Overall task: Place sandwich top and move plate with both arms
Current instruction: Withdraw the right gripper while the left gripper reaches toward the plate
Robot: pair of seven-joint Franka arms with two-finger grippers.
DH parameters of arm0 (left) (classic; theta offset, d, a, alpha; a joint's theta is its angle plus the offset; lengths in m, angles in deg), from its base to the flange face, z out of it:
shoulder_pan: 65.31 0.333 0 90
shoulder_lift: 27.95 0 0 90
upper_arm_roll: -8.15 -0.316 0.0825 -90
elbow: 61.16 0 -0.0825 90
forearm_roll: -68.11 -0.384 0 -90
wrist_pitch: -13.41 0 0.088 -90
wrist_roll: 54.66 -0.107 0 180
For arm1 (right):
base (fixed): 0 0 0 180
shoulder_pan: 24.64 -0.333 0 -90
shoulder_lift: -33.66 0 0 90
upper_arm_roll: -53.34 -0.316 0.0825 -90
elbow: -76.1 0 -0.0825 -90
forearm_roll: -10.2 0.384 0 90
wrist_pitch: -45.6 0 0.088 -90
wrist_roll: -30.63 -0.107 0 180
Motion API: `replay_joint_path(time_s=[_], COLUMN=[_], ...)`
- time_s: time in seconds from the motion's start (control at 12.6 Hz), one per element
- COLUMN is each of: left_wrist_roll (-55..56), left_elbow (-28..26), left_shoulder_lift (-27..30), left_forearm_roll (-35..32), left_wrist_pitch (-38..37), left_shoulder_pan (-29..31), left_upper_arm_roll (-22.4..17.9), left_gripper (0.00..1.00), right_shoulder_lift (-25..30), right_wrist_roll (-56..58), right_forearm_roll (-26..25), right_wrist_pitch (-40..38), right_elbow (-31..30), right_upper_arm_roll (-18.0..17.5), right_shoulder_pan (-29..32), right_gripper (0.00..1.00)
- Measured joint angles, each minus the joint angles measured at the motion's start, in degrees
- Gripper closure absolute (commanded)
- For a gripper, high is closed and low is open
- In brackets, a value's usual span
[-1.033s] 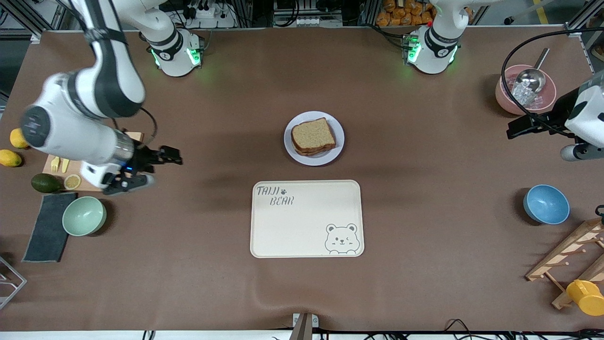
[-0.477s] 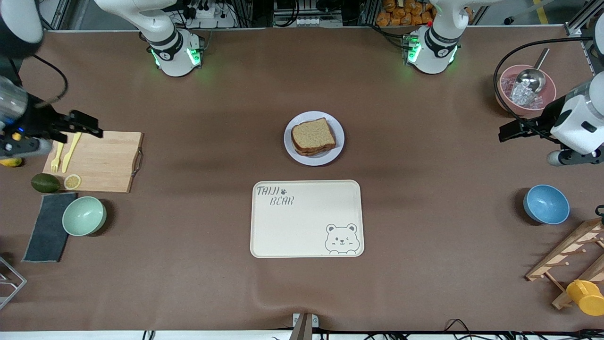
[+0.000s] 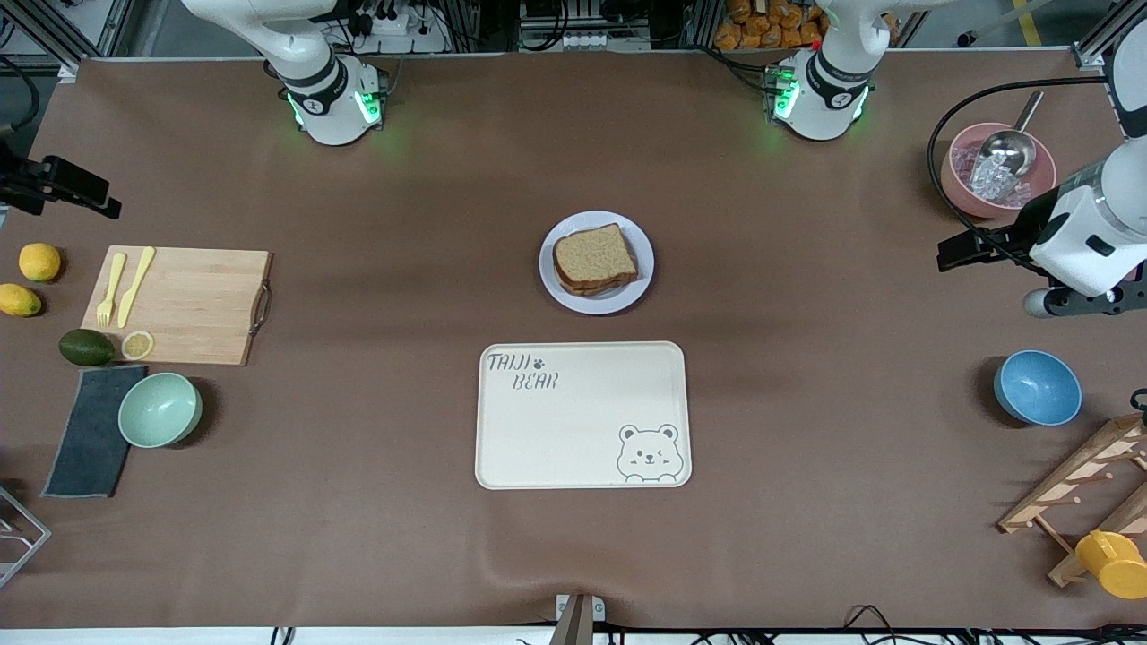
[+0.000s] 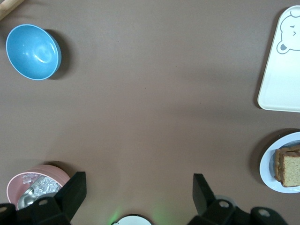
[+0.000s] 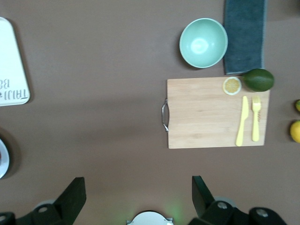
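Note:
The sandwich top (image 3: 594, 255), a tan bread slice, lies on a darker slice on the pale round plate (image 3: 638, 285) in the table's middle. The plate (image 4: 269, 165) and bread (image 4: 291, 169) also show in the left wrist view; only the plate's rim (image 5: 2, 158) shows in the right wrist view. My left gripper (image 3: 948, 255) is open and empty over bare table beside the pink bowl (image 3: 963, 199). My right gripper (image 3: 100, 203) is open and empty over the table at the right arm's end, above the cutting board's (image 3: 193, 309) area.
The cream bear tray (image 3: 582, 415) lies nearer the camera than the plate. The board holds a yellow fork and knife (image 3: 134, 285); avocado (image 3: 87, 347), green bowl (image 3: 159, 409) and dark cloth (image 3: 88, 432) lie beside it. A blue bowl (image 3: 1037, 387) and wooden rack (image 3: 1080, 488) stand at the left arm's end.
The right arm swung away from the table's middle, off the cutting board to its own end. The left gripper crept slightly toward the plate. Sandwich and plate stayed put.

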Motion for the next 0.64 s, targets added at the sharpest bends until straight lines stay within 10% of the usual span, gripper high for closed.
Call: replay_joint_path(time_s=[0.64], left_wrist_roll=[0.04], left_elbow=[-3.56], left_shoulder_lift=[0.00], left_forearm_roll=[2.82], left_wrist_pitch=[1.47], left_shoulder_pan=[0.18], left_upper_arm_roll=[0.00], left_gripper=[0.00], right_shoulder_lift=[-0.91], right_wrist_roll=[-0.22], right_forearm_roll=[-2.01], right_wrist_pitch=[3.96], right_elbow=[0.32], right_upper_arm_roll=[-1.06], right_shoulder_pan=[0.01], right_gripper=[0.00])
